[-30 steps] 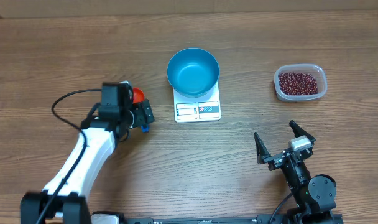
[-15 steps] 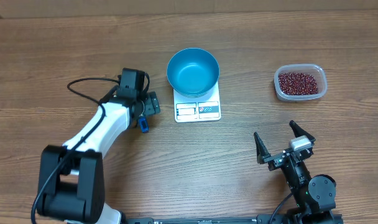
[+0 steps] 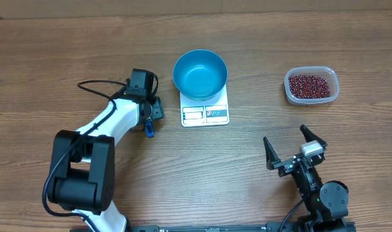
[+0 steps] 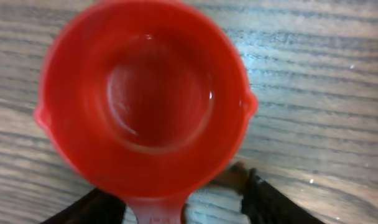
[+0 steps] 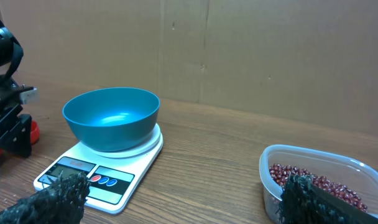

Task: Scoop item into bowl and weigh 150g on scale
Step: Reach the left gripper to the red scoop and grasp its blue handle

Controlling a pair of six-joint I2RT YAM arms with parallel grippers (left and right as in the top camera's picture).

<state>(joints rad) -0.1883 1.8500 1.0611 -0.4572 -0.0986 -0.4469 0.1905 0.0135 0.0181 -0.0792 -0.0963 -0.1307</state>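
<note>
- While it sits nearest the robot's side of the table (image 3: 54, 58), right gripper (image 3: 289, 145) is released, jaws spread wide, well apart from every task thing.
- Left gripper (image 3: 151, 115) is farther in, just left of the scale (image 3: 205, 113), arm stretched across the wood.
- Left wrist view: red measuring scoop (image 4: 145, 99) fills the frame, cup facing up and empty, lying on the table.
- Scoop handle runs down between the dark fingers (image 4: 273, 202). Cannot tell if they are clenched on it or just flanking it.
- Scale is white and flat at table centre, display and label panels on its near edge.
- Bowl (image 3: 212, 67) is blue and upright, sitting on the scale's far part, overhanging the far edge, inside bare.
- Beans (image 3: 308, 85) are a dark red heap, all in the clear plastic tub (image 3: 288, 95).
- Tub is on the table, well to the right of the scale and bowl, beyond the right gripper.
</note>
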